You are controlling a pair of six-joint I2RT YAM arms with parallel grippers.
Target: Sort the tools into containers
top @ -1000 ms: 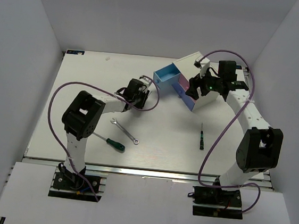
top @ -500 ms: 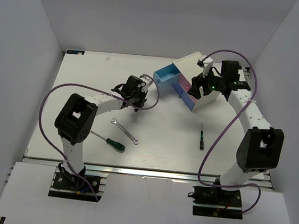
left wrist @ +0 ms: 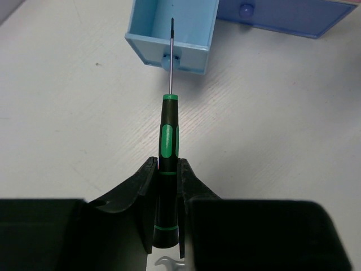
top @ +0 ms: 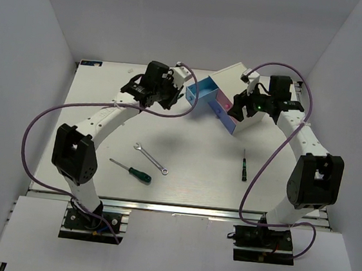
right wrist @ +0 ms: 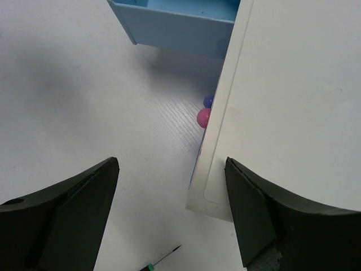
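Observation:
My left gripper (top: 171, 94) (left wrist: 167, 164) is shut on a thin dark mini screwdriver (left wrist: 168, 135) with green bands. It holds the tool above the table, tip pointing at the open blue drawer (top: 204, 91) (left wrist: 172, 31) and its knob. My right gripper (top: 240, 107) (right wrist: 171, 162) is open and empty above the white cabinet (top: 231, 75) (right wrist: 287, 101). The pink drawer (top: 222, 104) shows its pink knob (right wrist: 203, 117) beside a blue knob (right wrist: 208, 101). On the table lie the silver wrench (top: 150, 159), the green-handled screwdriver (top: 130, 170) and the second mini screwdriver (top: 244, 165) (right wrist: 161, 261).
A second blue drawer front (left wrist: 282, 17) with a knob sits closed in the cabinet to the right of the open one. Purple cables loop off both arms. White walls enclose the table on three sides.
My left arm has risen from mid-table almost straight up, carrying the mini screwdriver. The right gripper has barely shifted over the cabinet.

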